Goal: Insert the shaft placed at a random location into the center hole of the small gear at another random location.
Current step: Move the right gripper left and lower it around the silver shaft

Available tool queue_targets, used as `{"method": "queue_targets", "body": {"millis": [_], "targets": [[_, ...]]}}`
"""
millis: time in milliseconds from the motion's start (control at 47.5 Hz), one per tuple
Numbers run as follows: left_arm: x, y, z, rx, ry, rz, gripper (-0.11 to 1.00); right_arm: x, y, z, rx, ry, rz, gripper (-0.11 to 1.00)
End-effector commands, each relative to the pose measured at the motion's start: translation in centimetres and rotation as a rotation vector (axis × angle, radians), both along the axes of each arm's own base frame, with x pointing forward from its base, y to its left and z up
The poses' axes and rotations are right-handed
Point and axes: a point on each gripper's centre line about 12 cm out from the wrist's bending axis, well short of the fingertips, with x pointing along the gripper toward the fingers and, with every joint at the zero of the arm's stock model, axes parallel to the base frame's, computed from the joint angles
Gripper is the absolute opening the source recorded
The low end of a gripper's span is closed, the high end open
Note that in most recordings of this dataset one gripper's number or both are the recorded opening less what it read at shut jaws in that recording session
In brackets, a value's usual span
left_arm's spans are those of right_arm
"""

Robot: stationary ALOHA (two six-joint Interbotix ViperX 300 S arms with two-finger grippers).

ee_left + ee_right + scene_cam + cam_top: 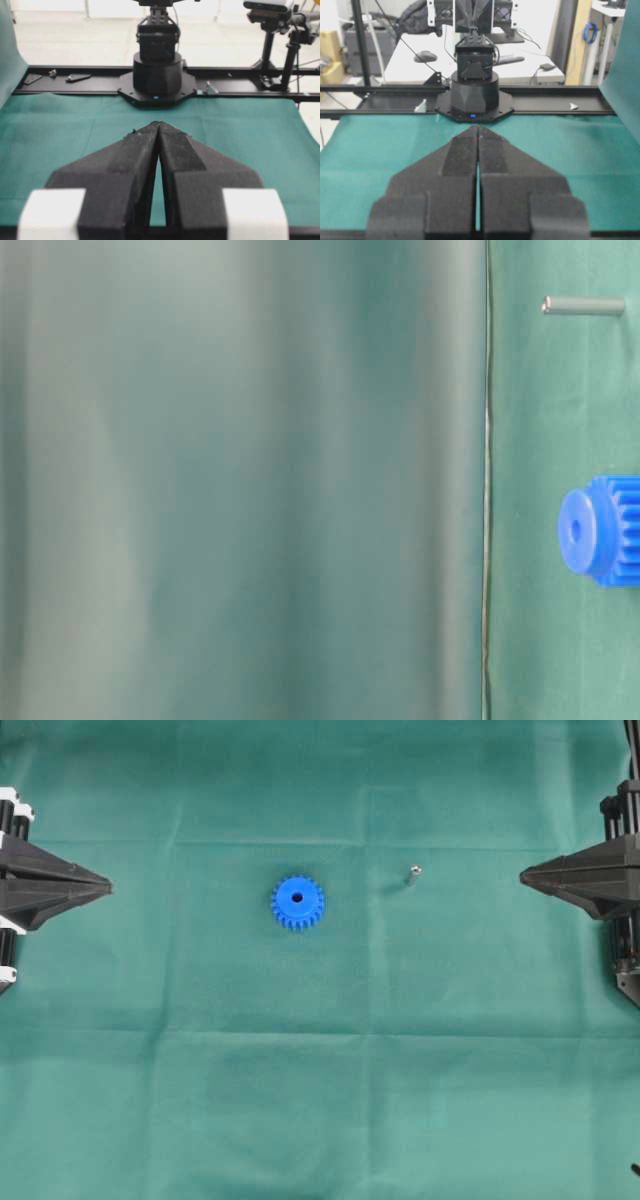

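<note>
Green cloth on the desk offers little grip, so the pin, standing near the gear, could be toppled and rolled away if nudged by the left gripper or right gripper, both with jaws pressed together.

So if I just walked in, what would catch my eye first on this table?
Probably the bright blue small gear, lying a little left of the middle of the green cloth, with its dark center hole facing up. Just to its right, apart from it, stands the tiny silver shaft. At the two side edges, the black pointed left claw and right claw sit closed, far from both.
</note>
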Motion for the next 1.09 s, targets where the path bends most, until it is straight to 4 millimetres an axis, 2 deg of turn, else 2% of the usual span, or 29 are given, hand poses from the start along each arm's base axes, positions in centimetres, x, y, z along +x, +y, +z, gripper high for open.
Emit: {"method": "queue_targets", "body": {"millis": [0, 316, 568, 631, 694, 842, 905, 947, 1010, 1073], "targets": [[0.3, 0.0, 0.8, 0.004, -0.008, -0.003, 0.0, 0.3, -0.1, -0.1, -0.006, 0.014, -0.005, 0.01], [0.4, 0.0, 0.7, 0.004, 0.005, -0.003, 0.0, 1.8, -1.6, -1.7, 0.011, 0.081, -0.072, 0.01], [0.4, 0.0, 0.6, 0.001, 0.011, -0.003, 0.0, 3.3, -3.6, -4.9, 0.023, 0.208, -0.155, 0.02], [0.4, 0.0, 0.6, 0.0, 0.014, -0.003, 0.0, 3.7, -4.1, -5.8, 0.029, 0.241, -0.169, 0.09], [0.4, 0.0, 0.6, -0.002, 0.012, -0.003, 0.0, 4.3, -4.6, -6.9, 0.034, 0.276, -0.186, 0.24], [0.4, 0.0, 0.5, -0.002, 0.02, -0.003, 0.0, 5.3, -5.5, -9.3, 0.031, 0.32, -0.213, 0.7], [0.4, 0.0, 0.3, -0.002, 0.032, -0.003, 0.0, 5.7, -5.9, -10.7, 0.032, 0.329, -0.226, 0.86], [0.4, 0.0, 0.2, -0.002, 0.038, -0.003, 0.0, 5.8, -6.1, -11.4, 0.035, 0.333, -0.231, 0.88], [0.4, 0.0, 0.1, -0.002, 0.043, -0.003, 0.0, 6.0, -6.5, -12.7, 0.042, 0.35, -0.245, 0.84], [0.4, 0.0, 0.2, -0.002, 0.041, -0.003, 0.0, 6.2, -6.9, -14.0, 0.054, 0.364, -0.263, 0.84]]}}
